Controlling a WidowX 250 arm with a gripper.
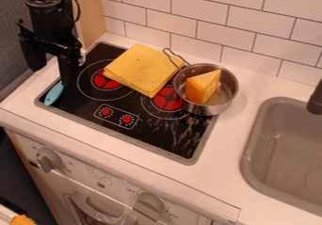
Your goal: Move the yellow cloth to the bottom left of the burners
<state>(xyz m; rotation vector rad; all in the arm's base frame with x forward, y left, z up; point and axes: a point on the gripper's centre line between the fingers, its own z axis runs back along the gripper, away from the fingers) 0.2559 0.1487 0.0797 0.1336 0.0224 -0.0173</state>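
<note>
At the upper left is my gripper (52,68), hanging over the left edge of the stove, its two fingers apart with nothing visible between them. The yellow cloth (141,68) lies folded and flat on the back part of the black stove top (85,111). It partly covers the left burner (106,80) and touches the upper edge of the right burner (168,99). A narrow stretch of stove separates the cloth from the gripper, which is to its left.
A metal pot (220,101) holding a yellow-orange cheese wedge (202,86) stands at the stove's right side, its handle by the cloth. A light blue utensil (54,93) lies at the stove's left corner, just below the gripper. The sink (286,144) is at the right.
</note>
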